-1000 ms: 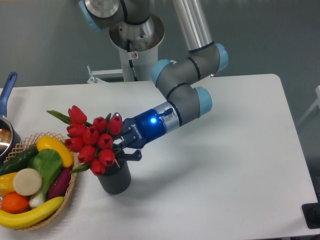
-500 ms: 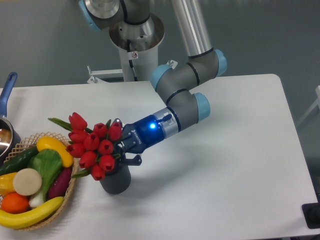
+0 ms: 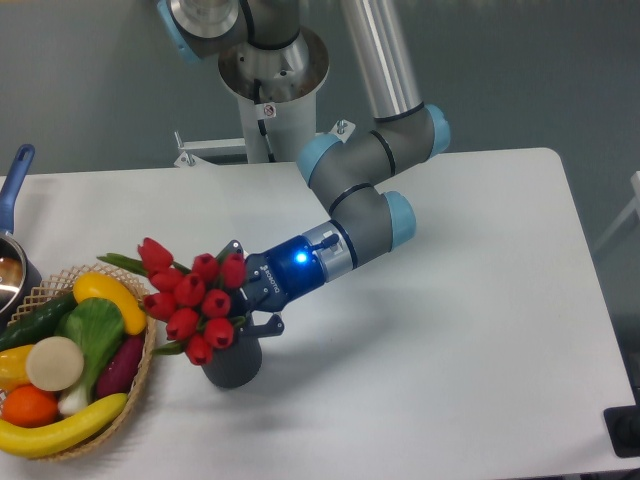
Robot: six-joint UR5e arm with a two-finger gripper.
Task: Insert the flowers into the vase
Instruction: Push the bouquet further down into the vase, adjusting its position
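Over the vase (image 3: 232, 363) near the table's (image 3: 450, 330) front, my gripper (image 3: 243, 296) is at the flowers (image 3: 192, 300), its grip impossible to judge, red buds leaning toward the basket (image 3: 140, 375) of fruit just beside it.

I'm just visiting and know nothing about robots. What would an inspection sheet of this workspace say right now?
Surface: white table, mostly bare on its right side.
Job's things: flowers, red tulips, tilted over the mouth of the vase; the stems are hidden, so their depth is unclear.
Clutter: wicker basket of fruit and vegetables at the left, close to the vase; blue-handled pot at the left edge.
Grippers: gripper at the bunch beside the vase mouth; its fingers are mostly hidden by flowers, so the grip cannot be judged.
Cables: a dark cable hangs by the robot base.
Surroundings: grey wall behind, robot base at the table's far side.
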